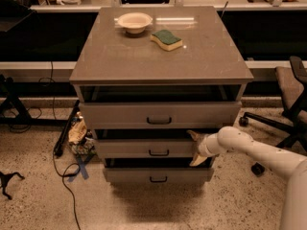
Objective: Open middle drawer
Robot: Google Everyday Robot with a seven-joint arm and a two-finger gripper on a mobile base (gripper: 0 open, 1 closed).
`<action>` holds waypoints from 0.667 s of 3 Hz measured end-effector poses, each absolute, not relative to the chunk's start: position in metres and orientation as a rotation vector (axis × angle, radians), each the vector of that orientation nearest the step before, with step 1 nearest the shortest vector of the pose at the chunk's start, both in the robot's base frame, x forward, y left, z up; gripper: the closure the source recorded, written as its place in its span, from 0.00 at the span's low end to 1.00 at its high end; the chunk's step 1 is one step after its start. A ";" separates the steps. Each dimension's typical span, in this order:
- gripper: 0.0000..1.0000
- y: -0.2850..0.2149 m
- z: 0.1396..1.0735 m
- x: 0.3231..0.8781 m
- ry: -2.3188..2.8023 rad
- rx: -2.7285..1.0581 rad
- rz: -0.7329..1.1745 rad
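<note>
Your middle drawer [139, 148], a flat matte grey front with a small black bar handle [158, 153], sits second in the smooth grey cabinet [158, 61]. Your gripper [195, 148] is at its right end, pale fingers spread wide above and below the front.

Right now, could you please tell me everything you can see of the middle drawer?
The middle drawer is second of three in the grey cabinet: a flat grey front with a small black bar handle. It looks slightly pulled out, with a dark gap above. The gripper sits at its right end, fingers spread above and below the front; contact unclear.
</note>
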State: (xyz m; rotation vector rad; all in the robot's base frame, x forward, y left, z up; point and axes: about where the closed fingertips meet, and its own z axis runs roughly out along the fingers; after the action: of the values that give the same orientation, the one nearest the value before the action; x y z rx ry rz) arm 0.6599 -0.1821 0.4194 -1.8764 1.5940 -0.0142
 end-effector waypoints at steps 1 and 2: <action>0.42 -0.181 0.409 0.661 1.630 -1.880 0.002; 0.66 -0.191 0.421 0.642 1.646 -1.867 -0.018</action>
State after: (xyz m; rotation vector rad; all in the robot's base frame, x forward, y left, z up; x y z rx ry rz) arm 0.6423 -0.1906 0.4209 -1.8675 1.6457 -0.0181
